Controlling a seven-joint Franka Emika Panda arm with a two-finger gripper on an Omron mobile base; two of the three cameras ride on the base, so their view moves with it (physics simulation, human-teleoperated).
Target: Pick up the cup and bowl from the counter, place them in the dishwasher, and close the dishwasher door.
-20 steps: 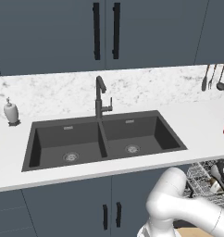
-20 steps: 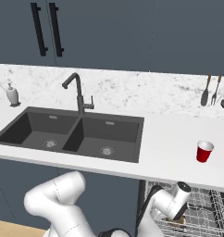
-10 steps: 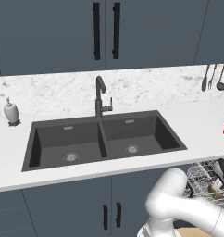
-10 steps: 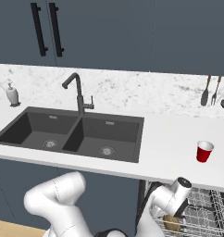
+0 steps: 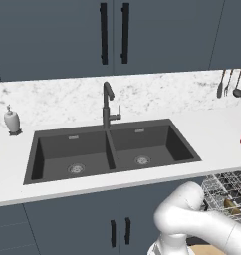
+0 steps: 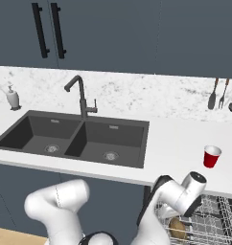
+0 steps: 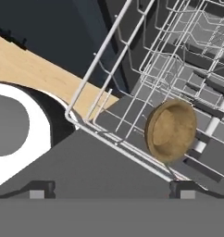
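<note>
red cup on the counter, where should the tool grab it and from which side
Grip the red cup across its side wall, coming in level from the front counter edge. It stands upright, mouth up and wider at the rim, with bare counter around it, so the open tool can straddle it.

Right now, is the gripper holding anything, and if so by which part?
Nothing is held. The gripper is open above the dishwasher rack, and the bowl sits free in it.
</note>
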